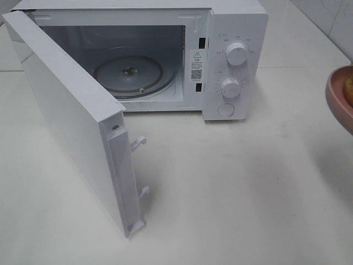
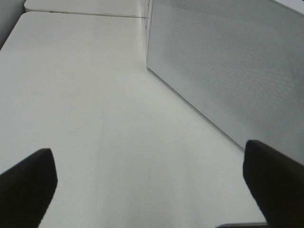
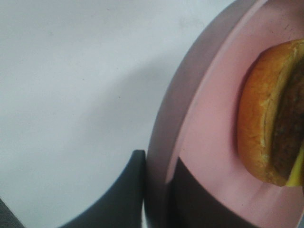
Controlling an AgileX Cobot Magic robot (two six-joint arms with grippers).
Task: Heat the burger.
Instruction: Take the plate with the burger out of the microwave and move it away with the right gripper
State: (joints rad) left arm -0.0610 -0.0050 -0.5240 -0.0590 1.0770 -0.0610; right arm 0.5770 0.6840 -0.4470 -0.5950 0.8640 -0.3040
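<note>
The burger (image 3: 266,123), with a golden-brown bun and dark patty, lies on a pink plate (image 3: 209,118). My right gripper (image 3: 159,161) is shut on the plate's rim, one finger (image 3: 128,190) under it and one over it. In the high view the plate (image 1: 336,96) and a bit of the burger (image 1: 348,88) show at the far right edge, raised off the table. My left gripper (image 2: 152,180) is open and empty over the table beside the door's outer face (image 2: 228,66). Neither arm shows in the high view.
A white microwave (image 1: 231,55) stands at the back. Its door (image 1: 71,121) is swung wide open to the left. A glass turntable (image 1: 129,74) lies inside. The white table (image 1: 231,187) spreads in front of it.
</note>
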